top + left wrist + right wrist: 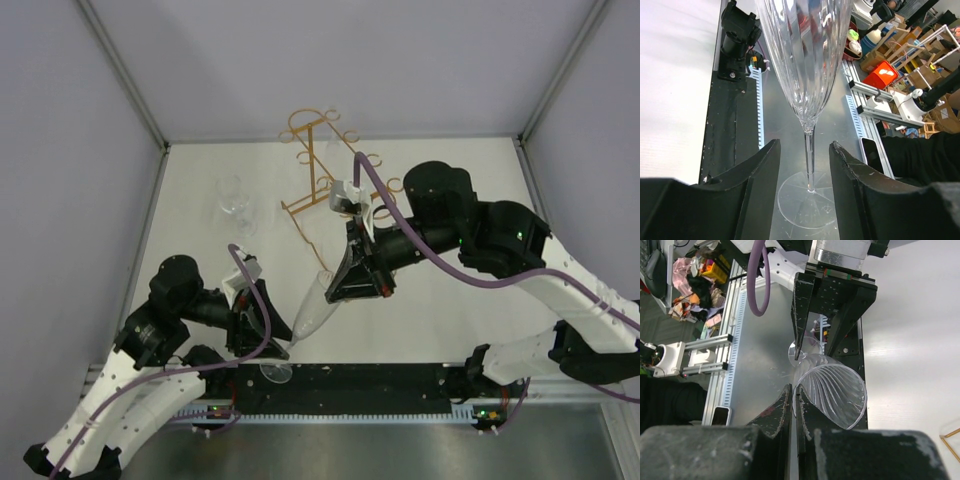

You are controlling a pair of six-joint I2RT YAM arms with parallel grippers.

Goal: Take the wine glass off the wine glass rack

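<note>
The left tool (804,145) stands apart on either side of the thin stem of the clear ribbed stemmed wine glass (805,65), not touching it. The right tool (794,388) is pinched on its rim. The glass leans clear of the gold-orange wire wine glass rack (318,165), at the near edge of the white desk (450,320).

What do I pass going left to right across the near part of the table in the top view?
Left gripper, open around the stem → fluted wine glass, tilted → right gripper, shut on its rim. The wire rack and the clear glass farther back overlap these sideways, so I left them out.
</note>
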